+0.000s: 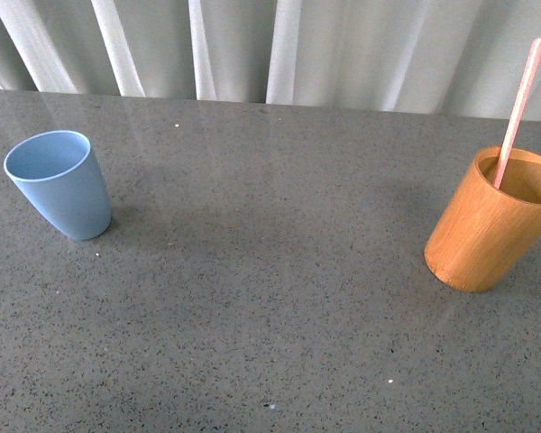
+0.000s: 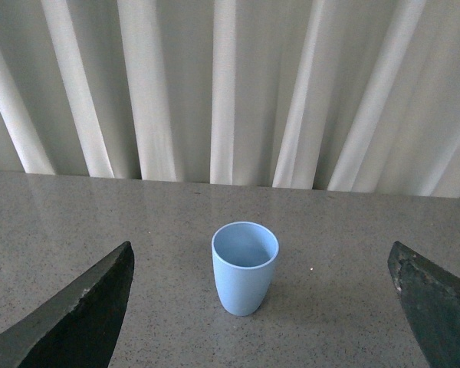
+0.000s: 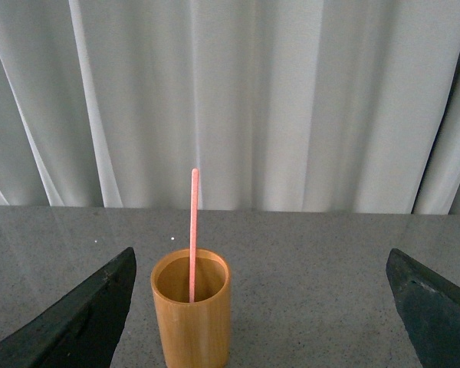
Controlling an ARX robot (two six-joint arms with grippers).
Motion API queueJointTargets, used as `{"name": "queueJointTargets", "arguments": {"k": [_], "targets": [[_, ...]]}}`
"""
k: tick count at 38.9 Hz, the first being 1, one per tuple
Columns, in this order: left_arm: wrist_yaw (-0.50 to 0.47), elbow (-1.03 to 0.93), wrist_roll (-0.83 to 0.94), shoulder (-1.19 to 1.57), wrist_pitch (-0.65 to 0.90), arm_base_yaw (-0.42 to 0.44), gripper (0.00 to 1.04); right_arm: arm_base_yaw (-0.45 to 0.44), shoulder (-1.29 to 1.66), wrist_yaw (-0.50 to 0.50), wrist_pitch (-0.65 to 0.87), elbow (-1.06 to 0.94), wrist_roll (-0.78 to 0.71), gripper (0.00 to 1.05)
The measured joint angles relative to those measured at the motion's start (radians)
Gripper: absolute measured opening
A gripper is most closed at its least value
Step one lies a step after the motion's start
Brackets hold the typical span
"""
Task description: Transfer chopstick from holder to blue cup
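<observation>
The pink chopstick (image 1: 519, 108) stands leaning in the orange-brown wooden holder (image 1: 487, 225) at the table's right side. At the left stands the empty light blue cup (image 1: 61, 185), upright. Neither arm shows in the front view. My left gripper (image 2: 261, 307) is open, and the blue cup (image 2: 244, 268) sits ahead of it between its dark fingers (image 2: 77, 314). My right gripper (image 3: 261, 307) is open too. It faces the holder (image 3: 192, 314), which lies toward one finger, with the chopstick (image 3: 193, 230) rising from it. Nothing is held.
The grey speckled table (image 1: 270, 298) stretches between cup and holder. A white pleated curtain (image 1: 279, 45) hangs along the table's far edge behind both.
</observation>
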Motion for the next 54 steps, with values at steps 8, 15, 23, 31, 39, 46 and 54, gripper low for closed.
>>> {"name": "queueJointTargets", "arguments": {"k": [8, 15, 23, 31, 39, 46, 54], "targets": [[0.0, 0.0, 0.0, 0.0, 0.0, 0.0, 0.98, 0.0, 0.0, 0.0, 0.0, 0.0, 0.0, 0.95], [0.0, 0.0, 0.0, 0.0, 0.0, 0.0, 0.98, 0.0, 0.0, 0.0, 0.0, 0.0, 0.0, 0.95], [0.0, 0.0, 0.0, 0.0, 0.0, 0.0, 0.98, 0.0, 0.0, 0.0, 0.0, 0.0, 0.0, 0.95], [0.0, 0.0, 0.0, 0.0, 0.0, 0.0, 0.98, 0.0, 0.0, 0.0, 0.0, 0.0, 0.0, 0.95], [0.0, 0.0, 0.0, 0.0, 0.0, 0.0, 0.98, 0.0, 0.0, 0.0, 0.0, 0.0, 0.0, 0.95], [0.0, 0.0, 0.0, 0.0, 0.0, 0.0, 0.98, 0.0, 0.0, 0.0, 0.0, 0.0, 0.0, 0.95], [0.0, 0.0, 0.0, 0.0, 0.0, 0.0, 0.98, 0.0, 0.0, 0.0, 0.0, 0.0, 0.0, 0.95]]}}
